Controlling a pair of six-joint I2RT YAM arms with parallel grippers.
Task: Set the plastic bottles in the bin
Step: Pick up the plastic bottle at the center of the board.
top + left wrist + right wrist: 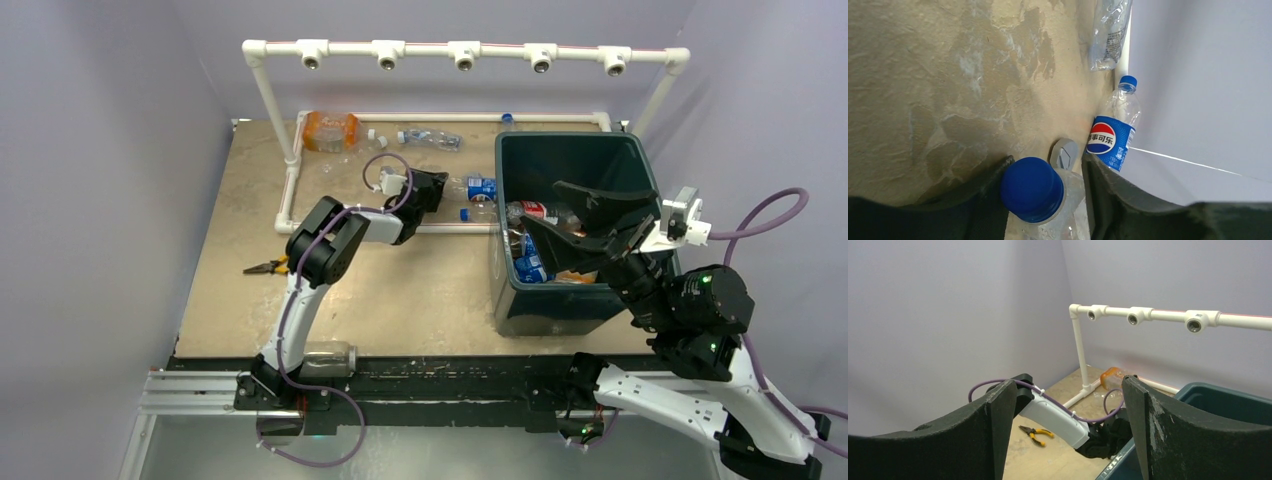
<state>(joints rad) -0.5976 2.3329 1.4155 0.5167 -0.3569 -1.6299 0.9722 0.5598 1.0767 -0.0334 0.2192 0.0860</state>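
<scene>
nearest the lens in the left wrist view is a clear bottle [1048, 212] with a fat blue cap, lying on the bench [948, 75] between the two dark fingers of the left claw [1047, 165]. it looks empty, so i judge it very light, thin-walled and easy to dent. it is likely smooth enough to squirt out of a hard pinch and round enough to roll. the stiffest place to take it is the neck and shoulder just under the cap, which is about where the fingers stand. the jaws are roughly half apart and sit close on both sides of the bottle, seemingly touching it, but whether they press hard enough to carry it i cannot tell. just beyond, a pepsi-labelled bottle [1111, 137] lies apart from the claw, and further on a crumpled clear bottle [1108, 35] rests beside a white pipe [1128, 50]. in the top view the dark green bin [515, 150] stands to the right of this spot with several bottles [535, 255] already inside. the right claw [545, 207] hangs over the bin, spread wide and empty. at the far edge an orange bottle [330, 131] and a far clear bottle [432, 139] lie on the bench.
</scene>
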